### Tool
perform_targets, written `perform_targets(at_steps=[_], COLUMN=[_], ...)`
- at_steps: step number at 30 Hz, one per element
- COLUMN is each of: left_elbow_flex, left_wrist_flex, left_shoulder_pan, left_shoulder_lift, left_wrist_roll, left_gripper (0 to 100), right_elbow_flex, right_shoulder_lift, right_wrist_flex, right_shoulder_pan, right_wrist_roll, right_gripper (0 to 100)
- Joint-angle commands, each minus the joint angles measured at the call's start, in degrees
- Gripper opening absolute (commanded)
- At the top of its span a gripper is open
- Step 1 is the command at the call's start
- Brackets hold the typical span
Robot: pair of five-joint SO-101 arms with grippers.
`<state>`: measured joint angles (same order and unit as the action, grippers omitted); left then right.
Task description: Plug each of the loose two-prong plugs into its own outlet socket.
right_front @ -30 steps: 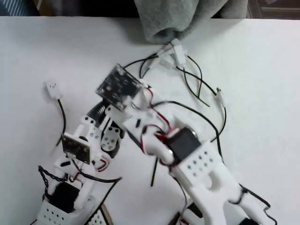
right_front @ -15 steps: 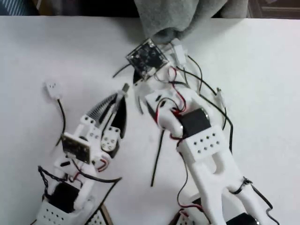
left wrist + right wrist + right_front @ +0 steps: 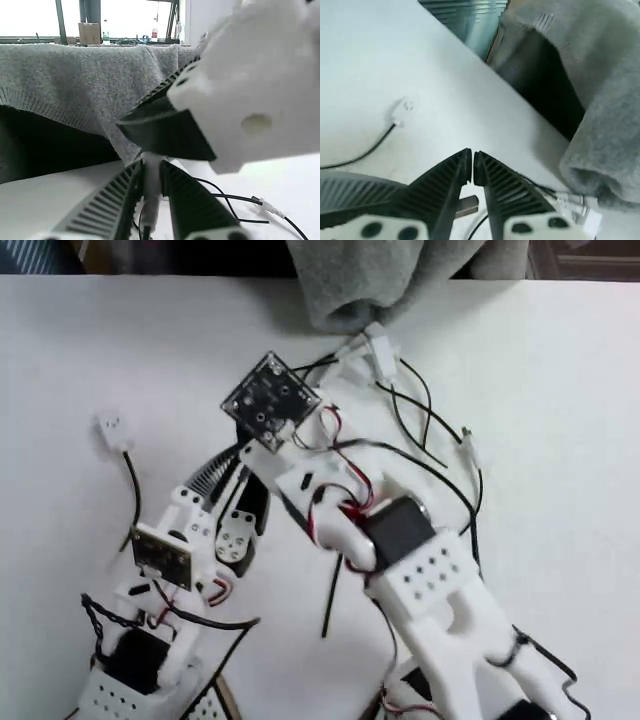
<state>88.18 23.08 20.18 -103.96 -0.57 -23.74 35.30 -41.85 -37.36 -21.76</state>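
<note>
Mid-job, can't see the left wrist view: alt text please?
The left gripper has its black ridged fingers shut on a slim white plug. The right gripper, white-bodied, sits close by; a grey knitted cloth hangs behind, and thin black wires lie on the white table.

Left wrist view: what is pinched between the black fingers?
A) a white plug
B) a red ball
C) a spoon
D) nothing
A: a white plug sits clamped between the ribbed fingers of the left gripper.
</note>
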Motion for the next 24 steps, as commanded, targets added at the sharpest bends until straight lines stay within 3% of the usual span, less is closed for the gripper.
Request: perform_targets(at_steps=[1,8,14,18,21,24], left_elbow_flex=[-0.53,-0.53,-0.53,-0.53,-2.81,-7.74], left_wrist_flex=[-1.32,-1.32,-1.32,-0.44,4.84,8.79], left_shoulder_pan=[0.31,0.31,0.31,0.22,-2.07,-3.82], left_shoulder_lift=[-0.66,-0.66,-0.66,-0.48,-0.22,3.65], left_wrist_roll=[0.44,0.62,0.79,0.7,0.44,-4.04], left_gripper=[2,2,2,2,2,2], right_elbow_flex=[1.41,1.49,1.76,1.76,1.49,0.7], right_shoulder_lift=[-6.37,-11.3,-9.71,-3.3,2.86,6.99], right_wrist_flex=[2.33,5.67,4.79,-1.54,-10.24,-19.38], right_shoulder_pan=[4.53,16.48,20.79,23.87,28.44,35.12], right_wrist_roll=[-0.09,-0.53,-0.53,-0.53,-0.53,-0.09], right_gripper=[1.9,1.9,1.9,1.9,1.9,1.9])
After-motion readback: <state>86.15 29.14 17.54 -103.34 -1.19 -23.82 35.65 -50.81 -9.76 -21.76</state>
